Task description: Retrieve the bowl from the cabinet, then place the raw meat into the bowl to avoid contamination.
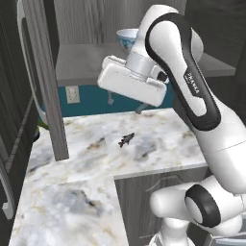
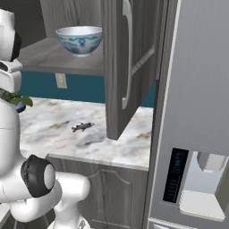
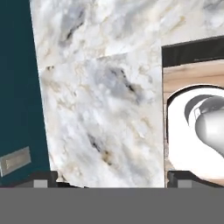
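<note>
**Bowl on the cabinet shelf, fish on the bench, jaws spread wide**

The bowl point(image 2: 79, 40) sits upright on the grey shelf point(image 2: 53, 58) of the cabinet point(image 2: 129, 58), whose door stands swung open toward the camera with its long bar handle facing out. From the left base view the bowl point(image 1: 126, 37) is partly hidden behind the arm, just its rim and pale blue side peeking out at the shelf level.

Below the shelf, the raw meat point(image 1: 126, 140) lies flat on the marble bench point(image 1: 77, 163), well apart from the bowl and out in the open part of the top. In the right base view the same small fish-shaped piece point(image 2: 82, 127) lies just left of the open door's lower edge.

The gripper point(image 3: 109, 179) hangs over the bench below the shelf, pointing down at bare marble; its jaws are released, standing wide with one fingertip point(image 3: 41, 179) at each side of the hand view, and nothing between them. A teal wall point(image 3: 17, 87) with a wall socket point(image 3: 15, 161) borders the bench on one side of that view. A green leaf point(image 2: 18, 99) shows beside the arm, left of the fish.
</note>
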Motion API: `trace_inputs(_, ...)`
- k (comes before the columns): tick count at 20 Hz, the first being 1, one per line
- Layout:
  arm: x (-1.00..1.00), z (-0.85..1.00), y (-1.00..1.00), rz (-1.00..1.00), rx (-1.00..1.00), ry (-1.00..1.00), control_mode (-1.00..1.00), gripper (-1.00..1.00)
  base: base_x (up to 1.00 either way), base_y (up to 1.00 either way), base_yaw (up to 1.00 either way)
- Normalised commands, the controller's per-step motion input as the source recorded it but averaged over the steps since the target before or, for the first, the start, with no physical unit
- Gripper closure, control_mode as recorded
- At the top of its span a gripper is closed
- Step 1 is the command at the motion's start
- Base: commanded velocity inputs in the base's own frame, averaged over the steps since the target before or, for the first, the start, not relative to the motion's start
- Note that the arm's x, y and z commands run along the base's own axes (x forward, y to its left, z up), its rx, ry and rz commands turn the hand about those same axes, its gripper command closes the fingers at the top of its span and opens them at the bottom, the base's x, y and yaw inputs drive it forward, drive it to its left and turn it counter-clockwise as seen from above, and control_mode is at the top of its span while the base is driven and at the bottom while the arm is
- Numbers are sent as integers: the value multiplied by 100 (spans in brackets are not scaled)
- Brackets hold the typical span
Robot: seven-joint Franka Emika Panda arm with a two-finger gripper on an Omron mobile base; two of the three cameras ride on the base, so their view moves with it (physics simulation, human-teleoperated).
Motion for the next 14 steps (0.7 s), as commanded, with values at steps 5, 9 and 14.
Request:
trace_inputs(5,-3,0,-14,18,-34,-21,-100,-100,0,0,0)
trace_inputs(9,-4,2,-20,23,-30,-28,-100,-100,0,0,0)
trace_inputs(14,10,0,-41,23,-18,-33,-100,-100,0,0,0)
